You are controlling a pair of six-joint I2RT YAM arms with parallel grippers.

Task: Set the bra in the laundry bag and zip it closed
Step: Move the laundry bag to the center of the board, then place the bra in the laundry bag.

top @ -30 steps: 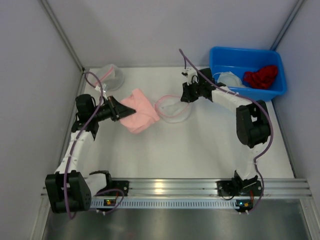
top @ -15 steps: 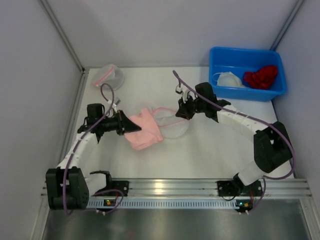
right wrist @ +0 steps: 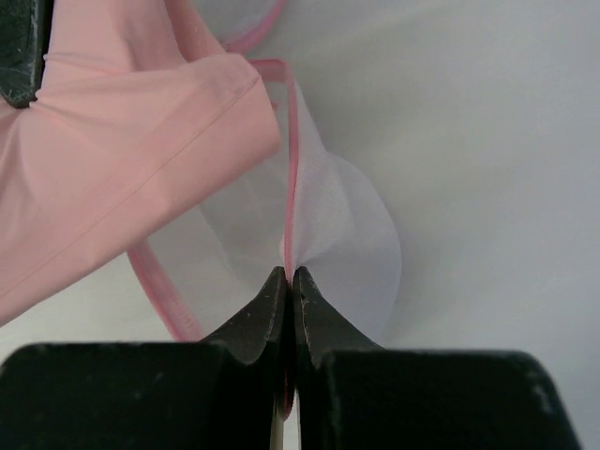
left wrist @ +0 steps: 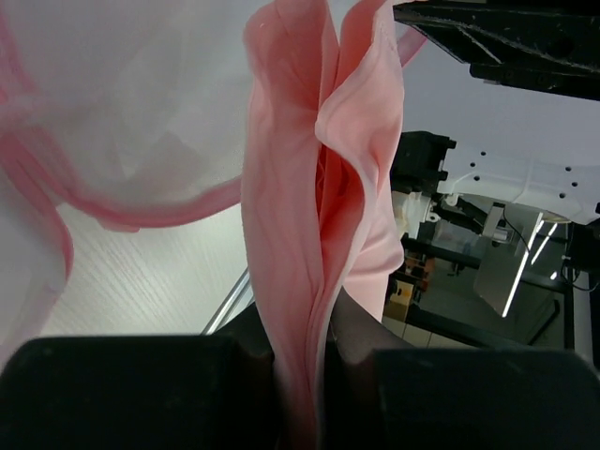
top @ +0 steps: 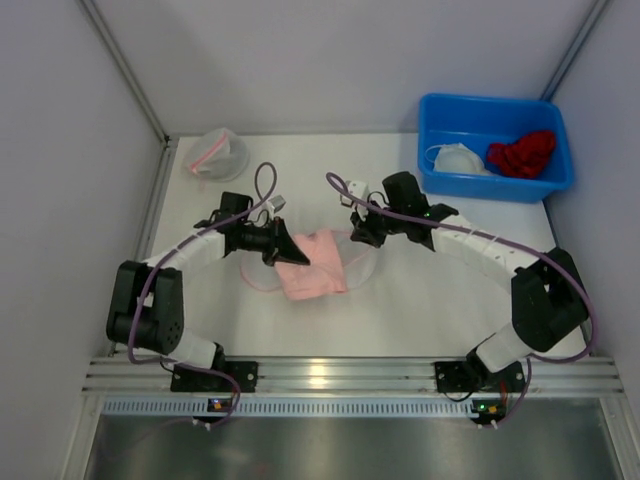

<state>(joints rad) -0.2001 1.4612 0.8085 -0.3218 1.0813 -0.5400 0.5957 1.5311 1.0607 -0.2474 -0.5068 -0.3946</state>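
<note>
Bra (top: 312,266), pale pink and bunched, is held up over mid-counter (top: 420,300), just past the arms' bases. The left tool (top: 290,252) is clamped tight on a fold of it, cloth pinched between the fingers (left wrist: 356,347). Beside it to the right, the right tool (right wrist: 289,277) is closed on the pink rim of the sheer laundry bag (right wrist: 349,234), holding that edge up. The bra overlaps the bag's mouth; whether any of it is inside cannot be told. Farther back, a blue bin (top: 440,115) at the right holds a red cloth (top: 522,152) and a white item (top: 457,158). A second mesh bag (top: 215,153) sits far left.
</note>
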